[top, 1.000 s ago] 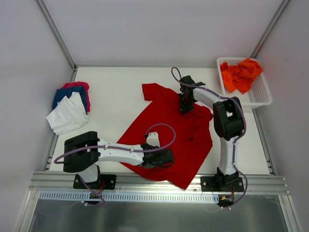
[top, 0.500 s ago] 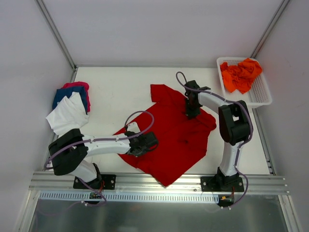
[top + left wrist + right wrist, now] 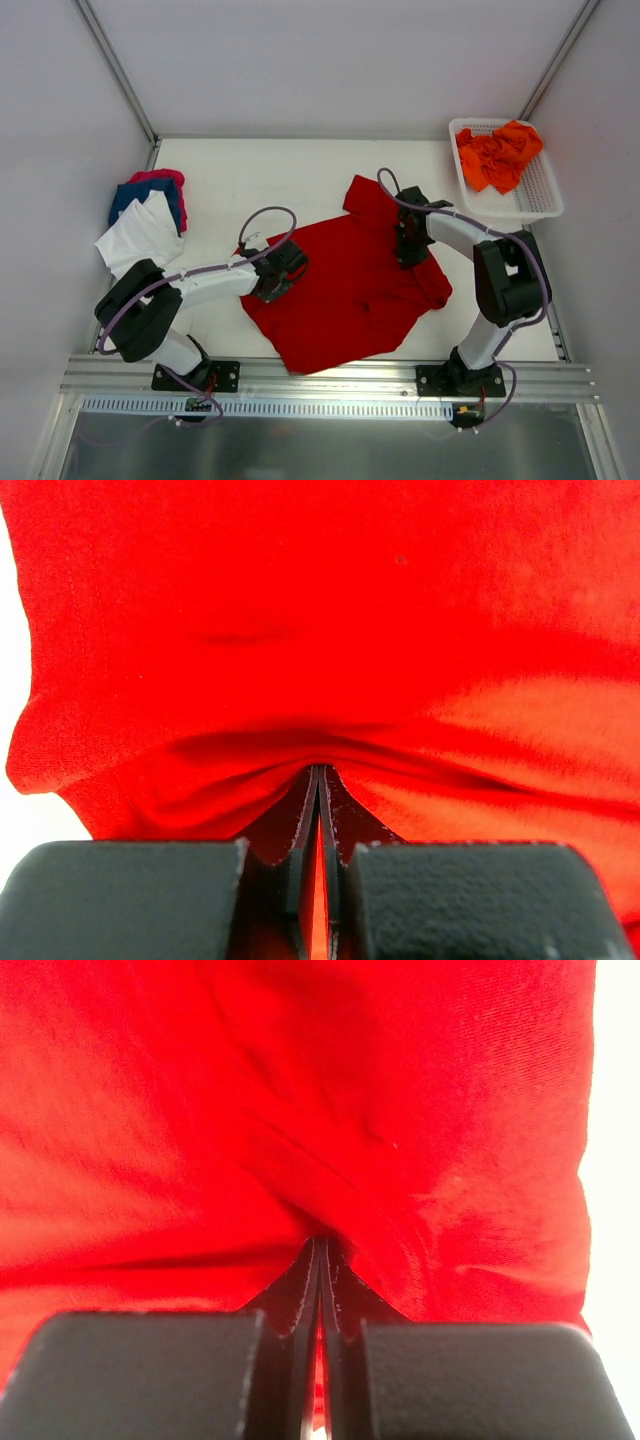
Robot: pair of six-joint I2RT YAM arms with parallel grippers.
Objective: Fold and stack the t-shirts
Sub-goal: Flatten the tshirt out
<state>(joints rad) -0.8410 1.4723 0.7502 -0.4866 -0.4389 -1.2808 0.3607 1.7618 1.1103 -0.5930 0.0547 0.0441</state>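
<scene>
- The deep red short-sleeved cloth t-shirt [image 3: 350, 285] lay creased on the white table [image 3: 250, 170], around the middle and toward the near edge, with one sleeve pointing to the far side.
- The left gripper [image 3: 272, 277] sat at the left edge of this shirt. Its jaws were clamped on a pinch of the red cloth.
- In the left wrist view, the two black fingers [image 3: 292, 835] met with only a thin red fold between them. The cloth spread out ahead of the tips and filled the view, and the shirt's edge showed at the left against the bright table.
- The right gripper [image 3: 408, 245] sat on the far right part of the shirt, just beside the sleeve area. It was likewise closed, with red cloth nipped at its tips.
- In the right wrist view, the fingers [image 3: 292, 1310] were pressed together. Wrinkles ran out from the tips, and the shirt's edge showed at the right.
- The shirt spanned the space between the two grippers — each one touched it at an opposite side.
- A white cloth t-shirt [image 3: 140, 238] lay at the left edge of the table, over a blue t-shirt [image 3: 140, 193] and a pink t-shirt [image 3: 160, 177]. This pile was well apart from the red shirt.
- Several bright orange t-shirts [image 3: 497, 155] lay crumpled in the white plastic mesh basket [image 3: 540, 200] at the far right corner — clear of both grippers.
</scene>
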